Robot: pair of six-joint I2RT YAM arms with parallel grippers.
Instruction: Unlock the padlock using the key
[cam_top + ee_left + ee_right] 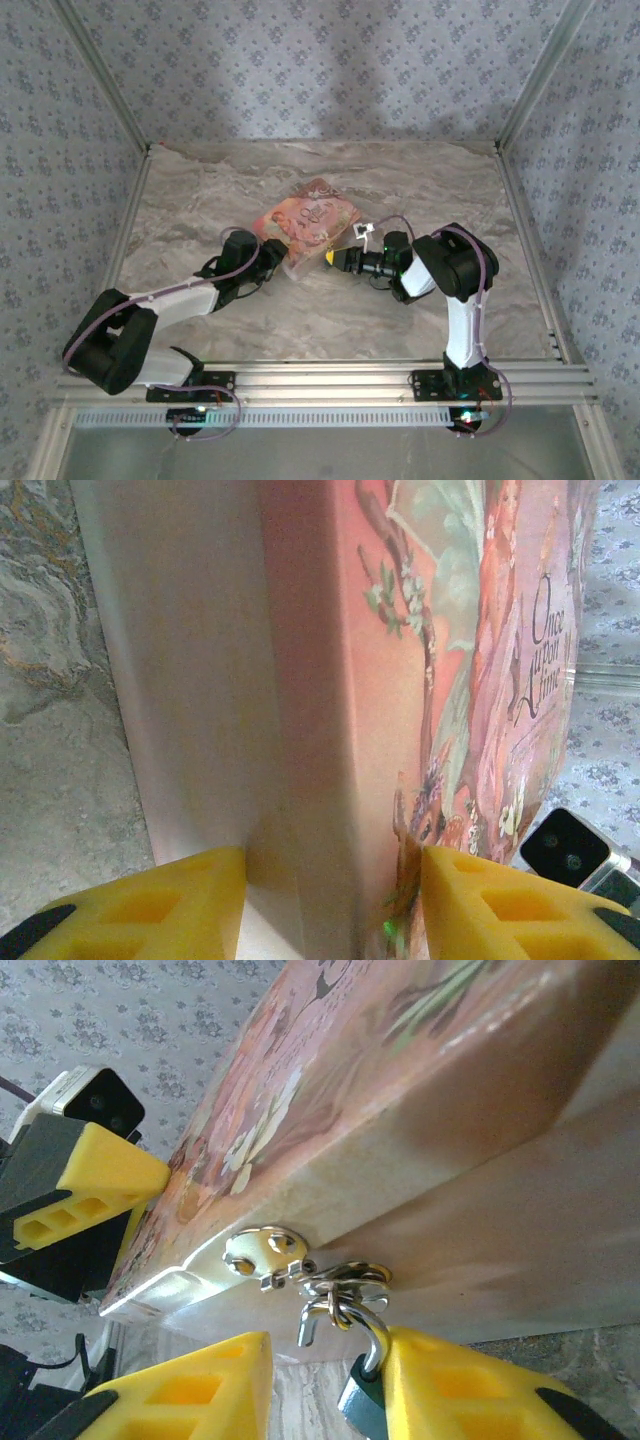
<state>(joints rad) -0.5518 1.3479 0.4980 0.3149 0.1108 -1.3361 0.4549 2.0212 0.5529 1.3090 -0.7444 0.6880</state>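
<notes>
The pink illustrated box (305, 222) lies at mid-table, and its lid (330, 1070) runs across the right wrist view. My left gripper (277, 262) is shut on the box's near-left edge (300, 730), one yellow finger (150, 905) on each face. A tiny blue padlock (360, 1402) hangs by its silvery shackle (372, 1332) from the hasp rings (345, 1282) on the box's front. The shackle's short end hangs free of the body. My right gripper (325, 1385) is open, and the padlock's body rests against the inside of its right finger (470, 1390).
The marble table (330, 310) is enclosed by patterned walls, with an aluminium rail (330, 378) along its near edge. The left gripper's finger (100, 1175) sits on the lid at the left of the right wrist view. The right wrist's camera (570, 850) shows beyond the box.
</notes>
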